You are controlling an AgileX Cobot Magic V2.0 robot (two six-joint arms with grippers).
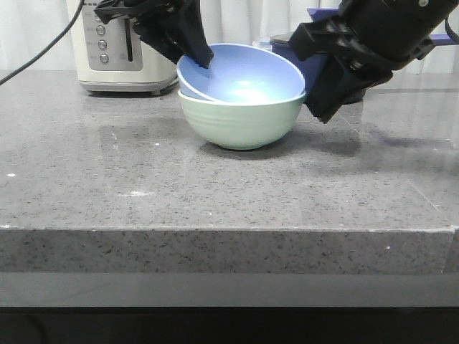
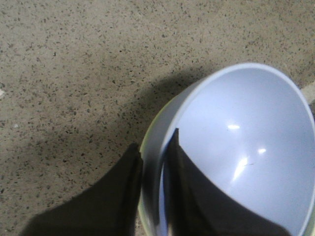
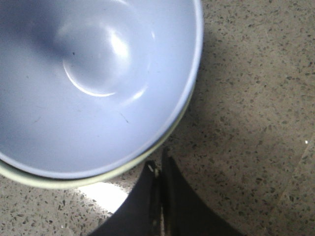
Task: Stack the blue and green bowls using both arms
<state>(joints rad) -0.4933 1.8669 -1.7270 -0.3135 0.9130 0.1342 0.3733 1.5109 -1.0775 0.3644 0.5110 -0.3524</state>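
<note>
Grey speckled stone countertop (image 1: 143, 179) fills the scene, with one cream toaster (image 1: 118, 46) at back left before pale curtains. Two bowls sit mid-counter: the matte blue bowl (image 1: 240, 75) rests tilted inside the ridged mint green bowl (image 1: 240, 122). One left gripper (image 2: 152, 191) opens around the blue rim, a finger on each side. One right gripper (image 3: 158, 196) sits beside the bowls, fingers together, holding nothing.

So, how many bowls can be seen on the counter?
2. The blue bowl sits tilted inside the green bowl, which stands on the grey counter in front of the toaster. More could be hidden behind the arms.
</note>
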